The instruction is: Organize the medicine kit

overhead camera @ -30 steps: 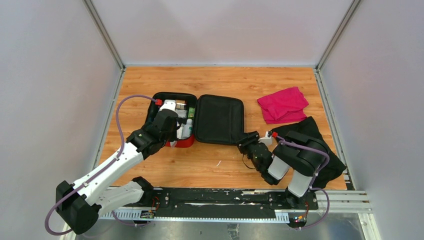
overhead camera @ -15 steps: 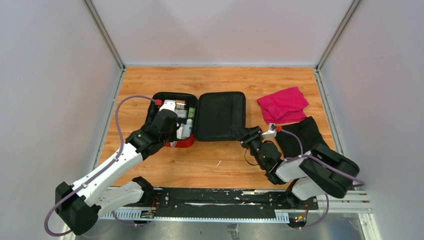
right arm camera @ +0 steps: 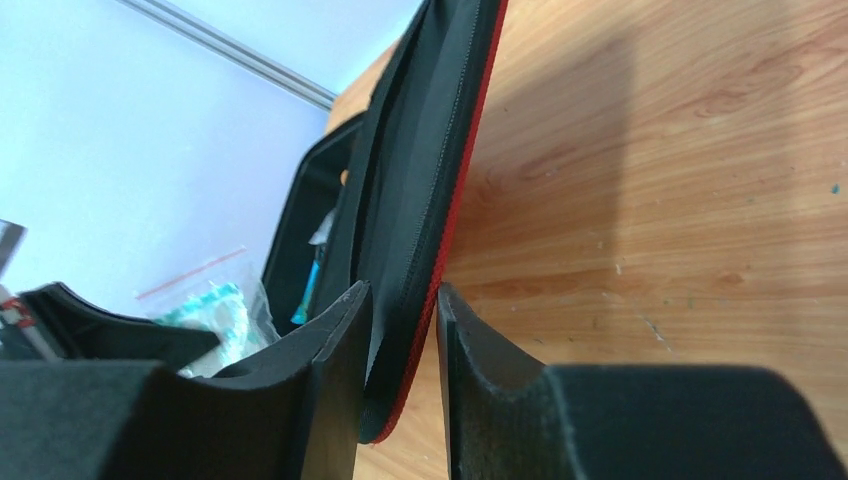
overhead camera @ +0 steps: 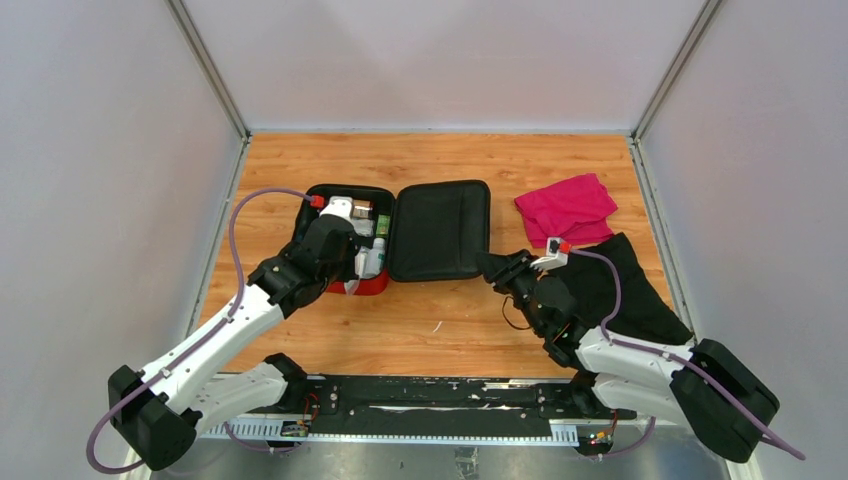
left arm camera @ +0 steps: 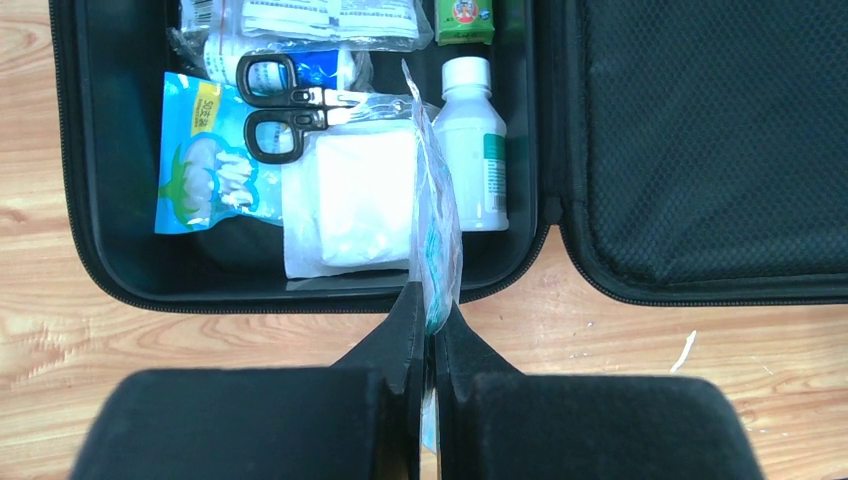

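Matt fabric medicine kit point(overhead camera: 440, 232), wood-grain table point(overhead camera: 440, 165)

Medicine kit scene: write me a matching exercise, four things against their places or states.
1 scissors
2 white bottle
3 magenta cloth
4 left pincer

A on the table, right of the medicine kit
B shut on a clear packet
C inside the kit, over a blue bag
D inside the kit, lying beside its hinge

Pairs: 1-C, 2-D, 3-A, 4-B.
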{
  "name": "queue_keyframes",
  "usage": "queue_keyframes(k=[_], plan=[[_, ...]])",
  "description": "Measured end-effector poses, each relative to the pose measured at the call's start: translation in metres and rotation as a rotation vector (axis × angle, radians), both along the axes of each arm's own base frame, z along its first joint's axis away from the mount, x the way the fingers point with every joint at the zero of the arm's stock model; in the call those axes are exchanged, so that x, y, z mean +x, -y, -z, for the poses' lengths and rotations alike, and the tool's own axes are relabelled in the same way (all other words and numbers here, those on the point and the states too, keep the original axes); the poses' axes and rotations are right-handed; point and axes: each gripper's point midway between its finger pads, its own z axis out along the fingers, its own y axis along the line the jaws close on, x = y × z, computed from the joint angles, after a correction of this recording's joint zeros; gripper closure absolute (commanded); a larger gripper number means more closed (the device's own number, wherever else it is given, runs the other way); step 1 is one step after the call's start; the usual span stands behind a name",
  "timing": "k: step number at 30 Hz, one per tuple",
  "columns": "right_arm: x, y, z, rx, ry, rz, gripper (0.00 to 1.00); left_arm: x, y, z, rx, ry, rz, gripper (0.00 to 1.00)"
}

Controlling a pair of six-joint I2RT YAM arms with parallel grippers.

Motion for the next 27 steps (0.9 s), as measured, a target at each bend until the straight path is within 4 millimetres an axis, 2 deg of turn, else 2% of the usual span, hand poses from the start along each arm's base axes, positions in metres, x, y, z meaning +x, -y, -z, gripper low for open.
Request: queue_keyframes(k=[5,10,14,18,23,25,27], plan=[[-0.001,0.0,0.011,-0.078,-0.019,-0.018,0.68,-0.001,0.002,-0.003,-0.009,-0.003,0.01,1.0],[0.001,0.0,-0.003,-0.102,0.009,-0.025,0.79,-0.001,0.004,-0.007,-0.017,-0.004,0.018,1.0],[0.001,-0.002,-0.011,-0.11,0.019,-0.045,0.88,-0.001,0.009,-0.019,-0.042,0.006,0.033,1.0],[0.003,-0.008,-0.02,-0.17,0.012,-0.078,0.92,0.0,0.021,-0.048,-0.099,0.032,0.076,1.0],[0.007,-0.019,-0.055,-0.224,0.01,-0.114,0.92,0.01,0.049,-0.113,-0.221,0.102,0.155,1.0],[0.007,-0.023,-0.069,-0.232,0.001,-0.134,0.88,0.013,0.063,-0.131,-0.269,0.108,0.191,1.0],[0.008,-0.028,-0.079,-0.24,-0.016,-0.149,0.82,0.016,0.073,-0.14,-0.297,0.101,0.215,1.0]])
